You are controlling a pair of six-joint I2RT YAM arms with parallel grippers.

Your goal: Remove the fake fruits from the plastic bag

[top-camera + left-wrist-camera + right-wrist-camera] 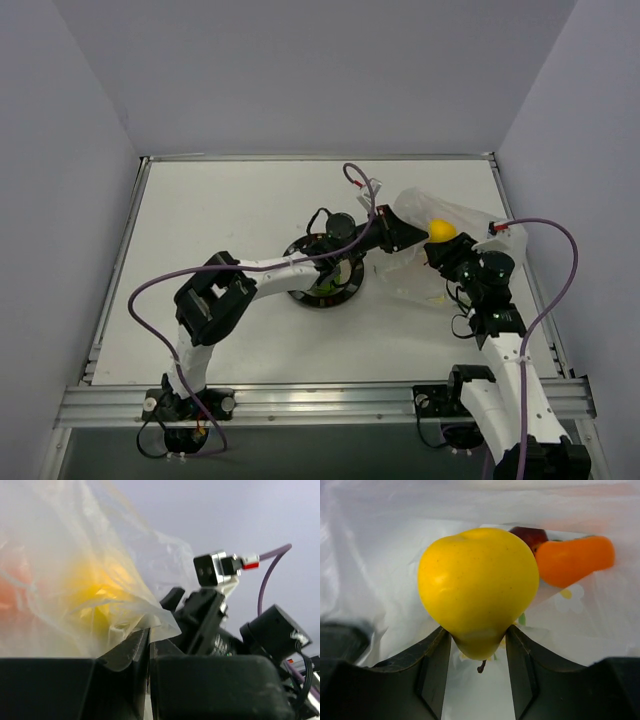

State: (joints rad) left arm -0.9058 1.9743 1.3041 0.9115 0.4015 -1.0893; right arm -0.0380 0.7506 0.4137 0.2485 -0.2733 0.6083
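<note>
The plastic bag lies crumpled at the right of the table, its mouth lifted. My left gripper is shut on the bag's edge, holding it up. My right gripper reaches into the bag and is shut on the narrow end of a yellow pear-shaped fake fruit, also seen from above. An orange fake fruit and a dark red piece lie deeper in the bag. Through the plastic, the left wrist view shows a yellow blur and an orange blur.
A round metal plate with a dark rim sits mid-table under the left forearm, with something green on it. The right arm's wrist camera is close to the left gripper. Grey walls enclose the table.
</note>
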